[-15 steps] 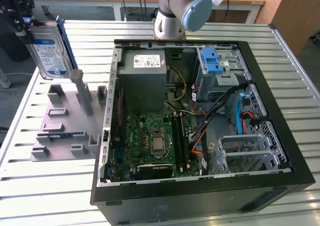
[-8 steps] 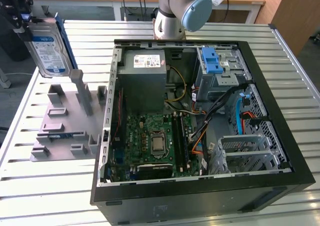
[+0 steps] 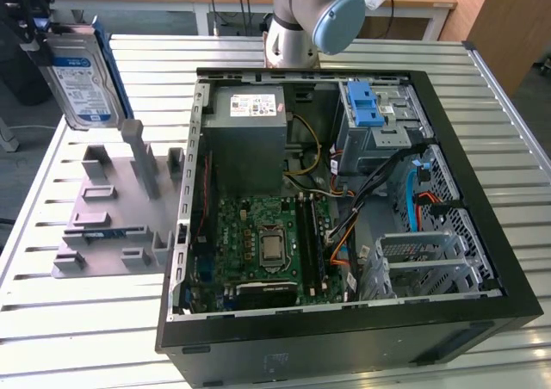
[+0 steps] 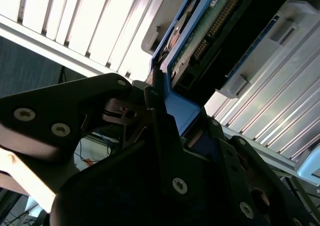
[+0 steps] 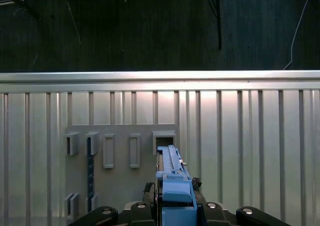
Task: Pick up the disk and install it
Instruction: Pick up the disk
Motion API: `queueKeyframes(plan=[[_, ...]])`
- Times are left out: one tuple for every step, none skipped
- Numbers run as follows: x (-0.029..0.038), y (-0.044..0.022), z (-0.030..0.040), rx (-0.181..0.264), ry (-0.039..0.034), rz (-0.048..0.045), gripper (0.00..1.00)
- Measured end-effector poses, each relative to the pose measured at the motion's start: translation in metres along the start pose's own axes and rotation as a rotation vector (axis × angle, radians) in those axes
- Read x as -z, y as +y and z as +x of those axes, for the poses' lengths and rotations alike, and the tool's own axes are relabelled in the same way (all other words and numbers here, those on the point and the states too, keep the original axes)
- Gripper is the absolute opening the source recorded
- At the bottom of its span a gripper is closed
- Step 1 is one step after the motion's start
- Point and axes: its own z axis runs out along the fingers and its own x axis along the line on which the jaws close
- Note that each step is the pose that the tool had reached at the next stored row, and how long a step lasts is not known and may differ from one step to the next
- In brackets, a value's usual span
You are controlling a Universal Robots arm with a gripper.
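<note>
The disk (image 3: 82, 75) hangs upright in the air at the exterior view's upper left, silver with a white-and-blue label and blue side rails. My gripper (image 3: 36, 27) is shut on its upper end. Below it on the slatted table lies the grey holder plate (image 3: 120, 208) with a dark memory stick in one pair of its slots and the others empty. In the first wrist view the disk (image 5: 172, 178) shows edge-on with its blue end bracket toward the camera, held between my fingers (image 5: 207, 207) above the holder plate (image 5: 120, 158). The second wrist view shows the disk's green circuit-board side (image 4: 210, 31) and blue bracket, clamped in my gripper (image 4: 167, 121).
The open black computer case (image 3: 482, 234) lies to the exterior view's right of the holder. Inside are a grey power-supply box (image 3: 250, 135), the motherboard (image 3: 267, 243), cables and a grey drive cage with a blue latch (image 3: 370, 114). The arm's base (image 3: 310, 15) stands behind the case.
</note>
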Motion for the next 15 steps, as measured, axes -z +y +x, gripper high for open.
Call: queueKeyframes(plan=[[0.0008, 0.0, 0.0, 0.0, 0.0, 0.0, 0.36], [0.0015, 0.0, 0.0, 0.0, 0.0, 0.0, 0.36], [0.0018, 0.0, 0.0, 0.0, 0.0, 0.0, 0.36], [0.0023, 0.0, -0.0001, 0.0, 0.0, 0.0, 0.36], [0.0029, 0.0, -0.0001, 0.0, 0.0, 0.0, 0.36], [0.0035, 0.0, -0.0001, 0.0, 0.0, 0.0, 0.36], [0.0043, 0.0, -0.0001, 0.0, 0.0, 0.0, 0.36], [0.0051, 0.0, -0.0001, 0.0, 0.0001, -0.0001, 0.36], [0.0059, 0.0, -0.0001, 0.0, 0.0001, -0.0001, 0.36], [0.0066, 0.0, -0.0002, 0.0, 0.0, 0.0, 0.36], [0.0074, 0.0, -0.0002, 0.0, 0.0, 0.0, 0.36], [0.0082, 0.0, -0.0002, 0.0, 0.0, 0.0, 0.36], [0.0091, 0.0, -0.0002, 0.0, 0.0, 0.0, 0.36], [0.01, 0.0, -0.0002, 0.0, 0.0, 0.0, 0.36], [0.0109, 0.0, -0.0003, 0.0, 0.0001, 0.0, 0.36]])
